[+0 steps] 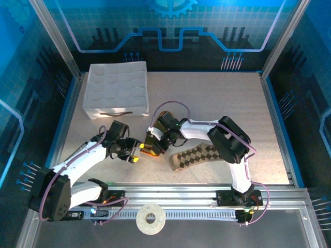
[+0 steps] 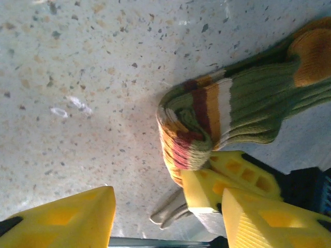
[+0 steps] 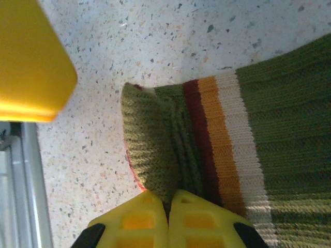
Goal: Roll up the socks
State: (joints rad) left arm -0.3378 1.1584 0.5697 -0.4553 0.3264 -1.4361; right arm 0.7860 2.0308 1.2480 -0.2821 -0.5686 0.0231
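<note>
Rolling looks barely begun: the olive-green sock [image 3: 269,129] lies near the middle of the top view with its striped cuff turned over in a single fold, and the right gripper [image 3: 168,199] is clamped tight on that fold at the bottom of its wrist view. The left gripper [image 2: 165,206] stands spread just beside the cuff, nothing between its jaws. The tan argyle sock [image 1: 199,155] lies flat right of centre, so I'd say nearly all the work remains.

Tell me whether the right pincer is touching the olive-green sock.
Touching. The right wrist view shows the right pincer shut on the olive-green sock, with the folded cuff edge pinched between its tips.
</note>
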